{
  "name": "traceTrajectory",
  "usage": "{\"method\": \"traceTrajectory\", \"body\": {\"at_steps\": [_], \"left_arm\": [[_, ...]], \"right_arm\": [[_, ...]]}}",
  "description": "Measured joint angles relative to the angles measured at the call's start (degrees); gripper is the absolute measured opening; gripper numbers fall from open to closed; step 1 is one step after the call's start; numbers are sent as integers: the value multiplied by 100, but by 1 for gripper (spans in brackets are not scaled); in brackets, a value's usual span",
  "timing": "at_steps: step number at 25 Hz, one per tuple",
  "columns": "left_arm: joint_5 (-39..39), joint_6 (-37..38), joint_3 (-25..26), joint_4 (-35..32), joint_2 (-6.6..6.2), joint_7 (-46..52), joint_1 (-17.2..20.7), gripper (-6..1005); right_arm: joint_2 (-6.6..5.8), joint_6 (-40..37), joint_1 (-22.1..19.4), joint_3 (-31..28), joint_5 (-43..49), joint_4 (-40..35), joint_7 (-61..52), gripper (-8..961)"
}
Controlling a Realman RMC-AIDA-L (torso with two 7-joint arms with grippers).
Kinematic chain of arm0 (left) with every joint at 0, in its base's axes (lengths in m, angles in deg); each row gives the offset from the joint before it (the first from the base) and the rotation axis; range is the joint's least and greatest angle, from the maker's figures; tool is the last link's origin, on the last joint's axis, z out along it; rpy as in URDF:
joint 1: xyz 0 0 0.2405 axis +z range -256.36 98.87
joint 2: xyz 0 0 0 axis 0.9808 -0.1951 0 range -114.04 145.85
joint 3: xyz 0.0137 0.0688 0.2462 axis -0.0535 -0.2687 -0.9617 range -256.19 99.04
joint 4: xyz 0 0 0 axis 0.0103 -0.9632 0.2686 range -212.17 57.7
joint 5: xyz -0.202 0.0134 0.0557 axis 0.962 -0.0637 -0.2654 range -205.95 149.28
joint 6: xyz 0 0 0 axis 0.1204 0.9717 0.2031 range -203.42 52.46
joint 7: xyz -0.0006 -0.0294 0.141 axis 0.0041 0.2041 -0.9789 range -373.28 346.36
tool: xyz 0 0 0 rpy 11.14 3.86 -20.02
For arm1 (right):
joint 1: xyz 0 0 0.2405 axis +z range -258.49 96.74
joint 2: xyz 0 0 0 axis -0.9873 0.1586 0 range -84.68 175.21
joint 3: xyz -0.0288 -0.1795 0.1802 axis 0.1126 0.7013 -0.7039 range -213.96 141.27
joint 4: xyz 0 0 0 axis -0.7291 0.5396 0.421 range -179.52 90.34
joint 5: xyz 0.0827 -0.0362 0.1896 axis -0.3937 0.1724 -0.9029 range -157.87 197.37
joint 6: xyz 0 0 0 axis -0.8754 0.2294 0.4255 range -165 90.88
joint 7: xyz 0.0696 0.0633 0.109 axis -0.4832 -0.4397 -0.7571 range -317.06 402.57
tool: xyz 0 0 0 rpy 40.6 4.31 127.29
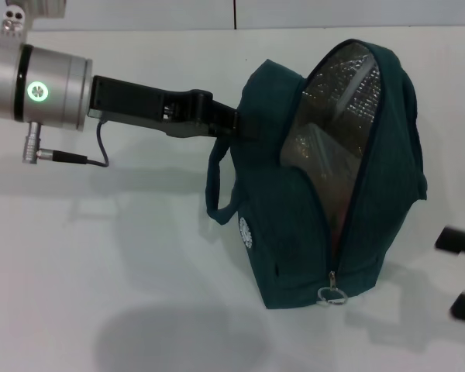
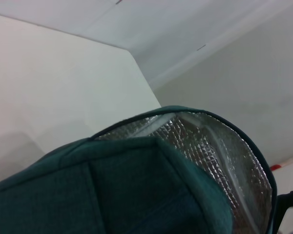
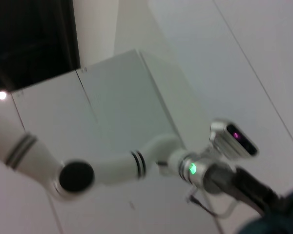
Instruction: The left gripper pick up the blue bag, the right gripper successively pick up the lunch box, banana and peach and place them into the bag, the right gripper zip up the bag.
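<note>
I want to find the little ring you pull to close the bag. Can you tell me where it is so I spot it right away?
Look at the white table, where the big blue bag stands, held at its side by the left gripper. Follow the bag's open zipper down from the silver lining to the bottom front corner. There hangs the small metal ring, the only shiny loop on the dark cloth.

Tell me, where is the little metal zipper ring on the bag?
In the head view, the round metal zipper ring hangs at the bottom front of the dark teal fabric bag, just above the white table.
</note>
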Motion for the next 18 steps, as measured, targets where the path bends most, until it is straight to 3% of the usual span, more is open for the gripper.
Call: {"method": "traceTrajectory", "body": {"at_steps": [7, 18], "left_arm": [[1, 0, 0, 0, 49, 0, 57, 42], [-3, 0, -9, 7, 60, 1, 56, 43]], "right_arm": [[0, 1230, -112, 35, 687, 853, 1332, 788], [44, 2401, 423, 469, 872, 1447, 1492, 781]]}}
